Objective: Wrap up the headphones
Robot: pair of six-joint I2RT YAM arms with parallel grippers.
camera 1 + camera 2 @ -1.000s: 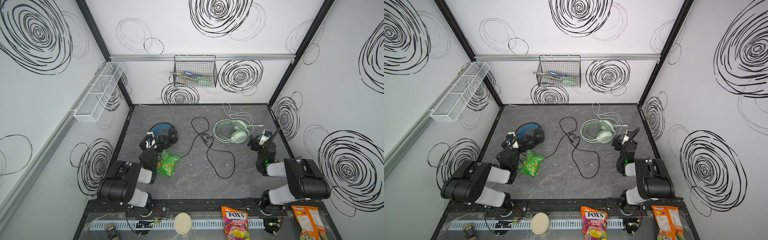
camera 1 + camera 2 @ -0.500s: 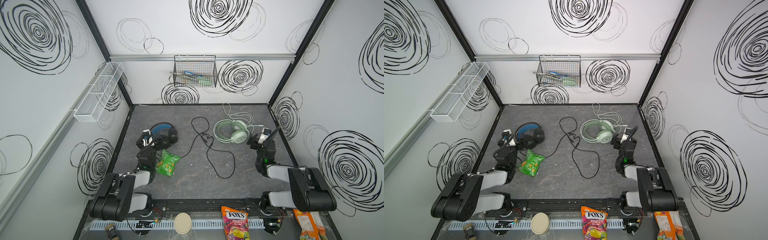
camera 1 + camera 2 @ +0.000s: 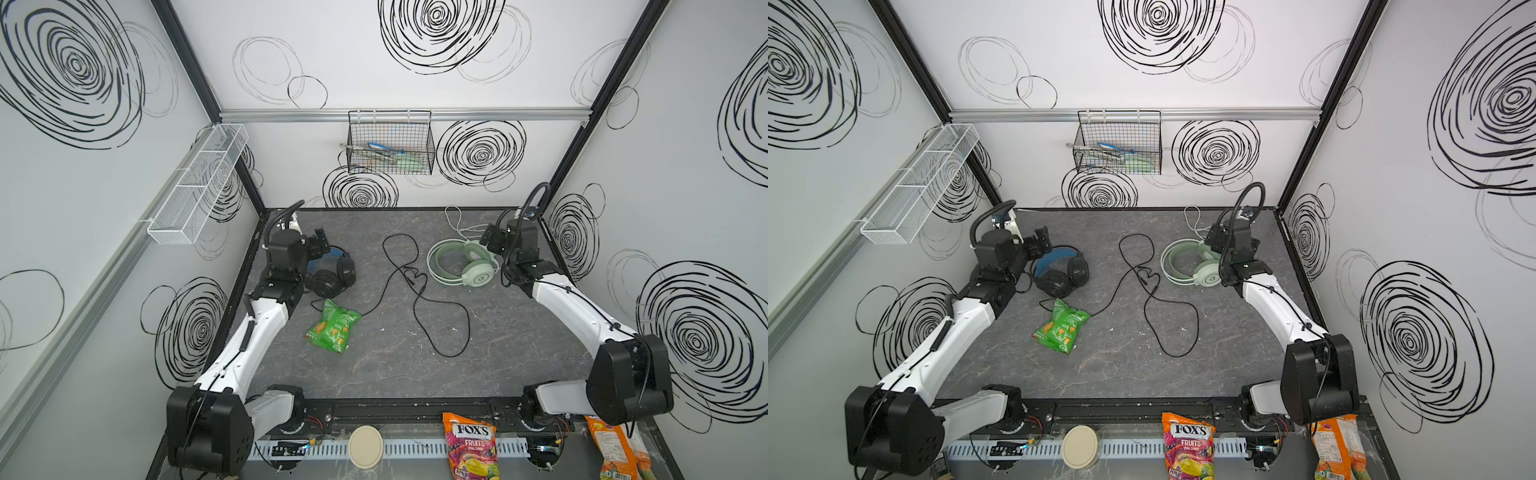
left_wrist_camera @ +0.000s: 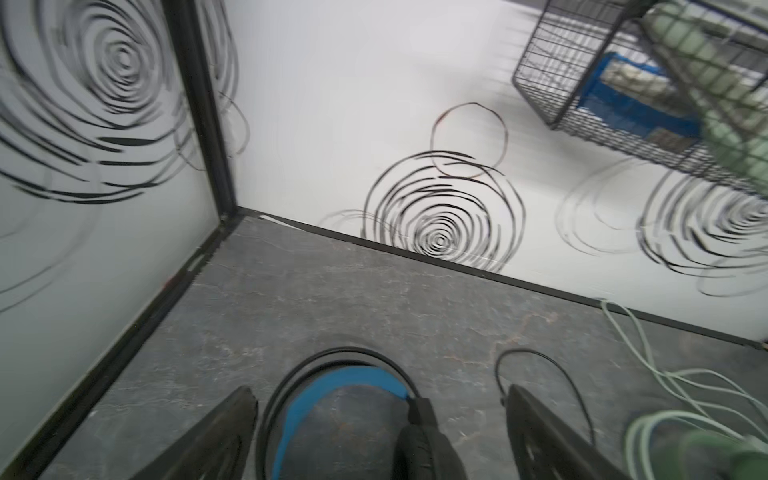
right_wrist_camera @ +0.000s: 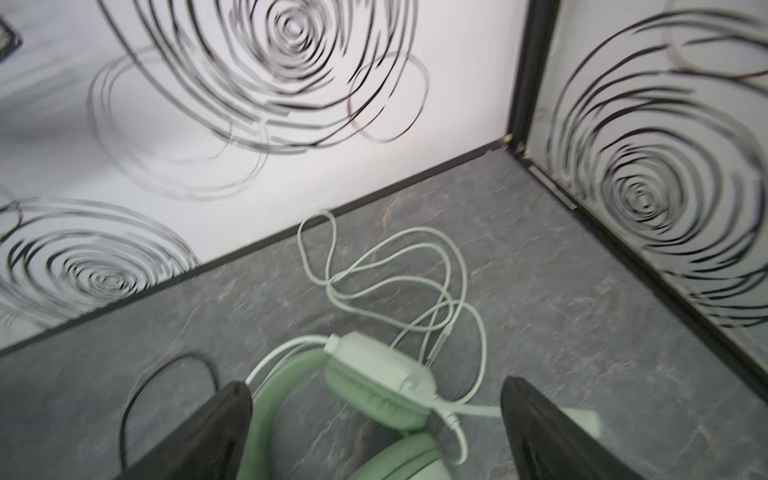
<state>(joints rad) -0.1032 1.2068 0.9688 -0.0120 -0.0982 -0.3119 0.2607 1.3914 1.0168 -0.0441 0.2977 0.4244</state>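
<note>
The black headphones [image 3: 332, 274] [image 3: 1063, 274] with a blue-lined headband [image 4: 332, 382] lie at the left of the grey table. Their black cable [image 3: 419, 291] [image 3: 1150, 291] snakes across the middle. My left gripper [image 3: 318, 245] [image 3: 1040, 241] [image 4: 379, 390] hovers open over the headband, holding nothing. The mint green headphones [image 3: 461, 262] [image 3: 1187, 266] [image 5: 374, 386] lie at the right, with their pale cable [image 3: 457, 220] [image 5: 395, 282] looped towards the back wall. My right gripper [image 3: 490, 241] [image 3: 1214, 239] [image 5: 374, 384] stands open above an earcup, empty.
A green snack bag [image 3: 332, 328] lies in front of the black headset. A black wire basket [image 3: 390, 145] hangs on the back wall and a white mesh shelf [image 3: 199, 183] on the left wall. Candy bags [image 3: 469, 444] and a round lid [image 3: 365, 446] sit beyond the front rail.
Both arms have stretched out from a folded pose. The left gripper moved back over the black headband, the right one back and inward over the green headset. Both stayed open.
</note>
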